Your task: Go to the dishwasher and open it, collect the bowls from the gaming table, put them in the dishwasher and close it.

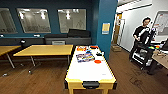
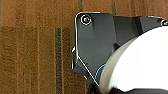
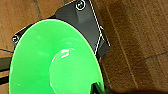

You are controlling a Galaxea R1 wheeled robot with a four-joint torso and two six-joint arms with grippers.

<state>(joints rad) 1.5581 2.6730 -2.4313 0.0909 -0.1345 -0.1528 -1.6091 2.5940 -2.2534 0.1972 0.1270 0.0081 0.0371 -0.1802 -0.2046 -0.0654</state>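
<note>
Glossy green plastic bowl; smooth white-topped gaming table.

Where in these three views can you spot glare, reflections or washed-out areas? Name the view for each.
Head view: ceiling lights reflect in the wall windows, and the white top of the gaming table looks washed out. Right wrist view: a bright highlight sits inside the green bowl. Left wrist view: a white rounded surface is blown out, its identity unclear.

Office break room: blue walls, gaming table, yellow tables.
</note>
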